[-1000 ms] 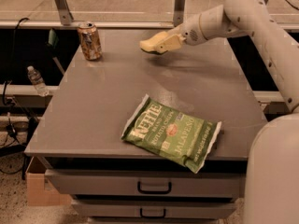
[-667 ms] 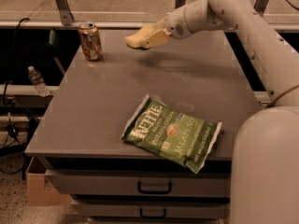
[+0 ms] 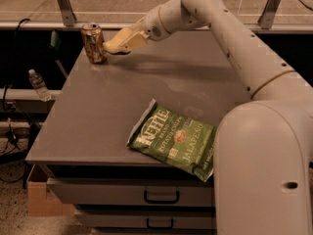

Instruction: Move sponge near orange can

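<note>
Gripper [image 3: 125, 40], clamped on sponge [image 3: 112, 47], has been swung left along the far edge of the table [image 3: 112, 111], from near the middle to just right of orange can [image 3: 93, 43]. Arm [image 3: 234, 43] has been stretched further left. Sponge-to-can contact can't be judged.

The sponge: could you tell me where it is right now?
In the camera view, the sponge is in the gripper over the table's far-left corner, just right of the orange can.

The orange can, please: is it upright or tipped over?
Upright: the orange can stands top up; the gripper holds the sponge beside it.
</note>
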{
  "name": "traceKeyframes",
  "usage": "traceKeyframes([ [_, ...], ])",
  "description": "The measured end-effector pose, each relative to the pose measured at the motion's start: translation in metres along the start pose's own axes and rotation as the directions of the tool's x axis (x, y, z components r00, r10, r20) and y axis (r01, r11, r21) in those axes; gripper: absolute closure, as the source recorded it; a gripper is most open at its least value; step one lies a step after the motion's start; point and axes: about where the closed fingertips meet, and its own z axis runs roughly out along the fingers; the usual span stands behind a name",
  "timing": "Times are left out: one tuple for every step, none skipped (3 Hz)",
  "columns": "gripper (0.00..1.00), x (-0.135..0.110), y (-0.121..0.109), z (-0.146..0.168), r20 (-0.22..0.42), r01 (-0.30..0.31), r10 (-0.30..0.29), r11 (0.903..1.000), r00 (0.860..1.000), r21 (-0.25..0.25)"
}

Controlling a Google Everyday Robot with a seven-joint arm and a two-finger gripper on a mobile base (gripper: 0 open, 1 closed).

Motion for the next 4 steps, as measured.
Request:
traceKeyframes([
  [1.0, 0.002, 0.005, 0.016, -0.019, 0.011, -0.011, 0.9997, 1.0, -0.022],
  [0.83, 0.007, 0.01, 0.023, -0.038, 0.013, -0.014, 0.999, 0.999, -0.043],
  [0.58, 0.012, 0.014, 0.028, -0.051, 0.014, -0.017, 0.998, 0.999, -0.061],
  [0.36, 0.015, 0.019, 0.032, -0.057, 0.014, -0.019, 0.9967, 0.998, -0.079],
])
